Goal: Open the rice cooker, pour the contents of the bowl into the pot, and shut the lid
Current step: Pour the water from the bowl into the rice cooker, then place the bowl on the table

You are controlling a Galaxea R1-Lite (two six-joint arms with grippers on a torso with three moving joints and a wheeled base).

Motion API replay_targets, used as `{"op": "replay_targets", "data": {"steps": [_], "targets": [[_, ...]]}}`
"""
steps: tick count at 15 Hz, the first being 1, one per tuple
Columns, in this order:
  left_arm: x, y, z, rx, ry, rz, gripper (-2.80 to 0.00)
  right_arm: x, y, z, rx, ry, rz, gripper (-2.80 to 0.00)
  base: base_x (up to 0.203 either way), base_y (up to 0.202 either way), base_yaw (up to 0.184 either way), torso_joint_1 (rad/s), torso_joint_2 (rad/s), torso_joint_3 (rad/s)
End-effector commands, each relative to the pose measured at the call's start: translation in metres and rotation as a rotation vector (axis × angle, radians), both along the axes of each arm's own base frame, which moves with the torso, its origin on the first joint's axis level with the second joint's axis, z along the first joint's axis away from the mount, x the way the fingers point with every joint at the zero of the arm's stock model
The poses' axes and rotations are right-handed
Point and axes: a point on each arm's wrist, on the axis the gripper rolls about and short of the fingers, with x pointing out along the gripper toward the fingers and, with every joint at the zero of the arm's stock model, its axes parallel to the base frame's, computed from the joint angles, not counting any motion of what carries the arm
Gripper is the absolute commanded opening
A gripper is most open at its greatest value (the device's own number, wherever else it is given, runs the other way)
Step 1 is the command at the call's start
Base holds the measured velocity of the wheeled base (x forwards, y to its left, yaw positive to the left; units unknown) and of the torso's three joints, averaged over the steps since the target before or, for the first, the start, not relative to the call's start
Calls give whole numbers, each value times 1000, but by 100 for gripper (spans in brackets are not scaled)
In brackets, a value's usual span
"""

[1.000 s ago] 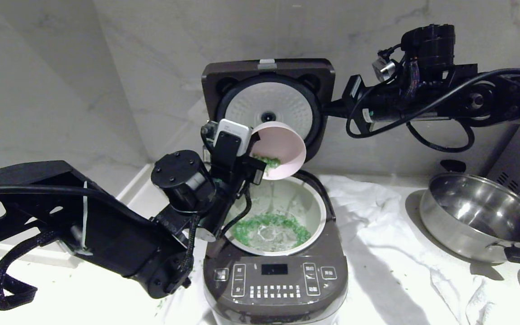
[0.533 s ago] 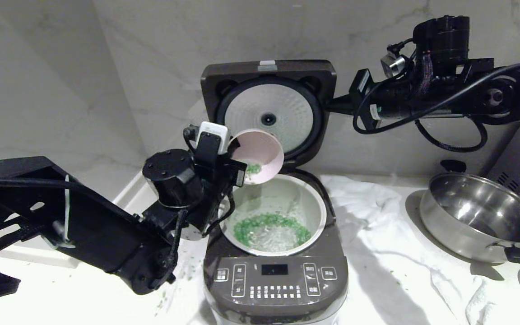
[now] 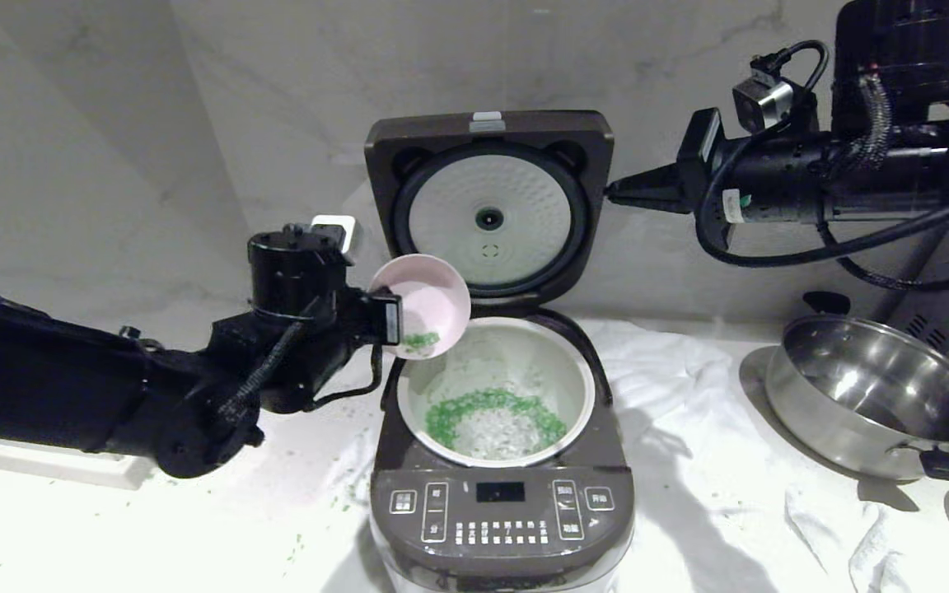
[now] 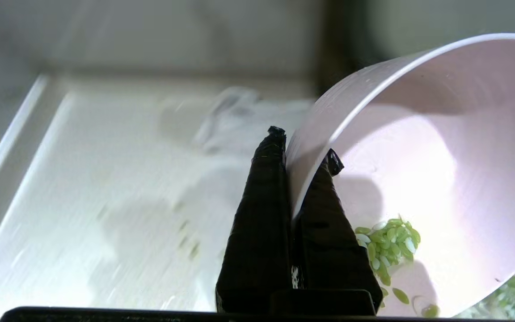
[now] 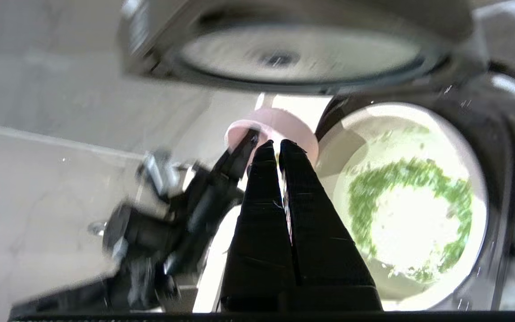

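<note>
Most of the green contents [image 3: 491, 405] already lie ringed in the white pot [image 3: 497, 343] of the rice cooker [image 3: 501, 502], nearest me, and I use that cooker as my landmark. At its rear-left rim my left gripper [image 4: 301, 154] is pinched tight on the wall of the pink bowl [image 3: 432, 295], tipped with its mouth toward the pot and a small green clump clinging at its low lip. Beyond, the lid [image 3: 488, 136] stands upright behind the pot, and my right gripper [image 3: 616, 191], fingers pressed together and empty, points at the lid's right edge, so I judge it the nearer arm for closing.
</note>
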Motion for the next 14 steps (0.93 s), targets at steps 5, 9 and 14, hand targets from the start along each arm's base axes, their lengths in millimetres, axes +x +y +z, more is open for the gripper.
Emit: {"op": "replay_targets", "data": {"steps": [5,9,14], "targets": [[-21,54,22,-33,247,81,-280,-79,-22,17,23,-47,28,-280,0,0,0,0,0,0],[-48,80,24,-66,438,108,-280,-116,-36,5,6,-46,31,-280,0,0,0,0,0,0],[-64,120,15,-104,509,252,-280,-155,-56,-4,-129,-155,-57,-280,0,0,0,0,0,0]]}}
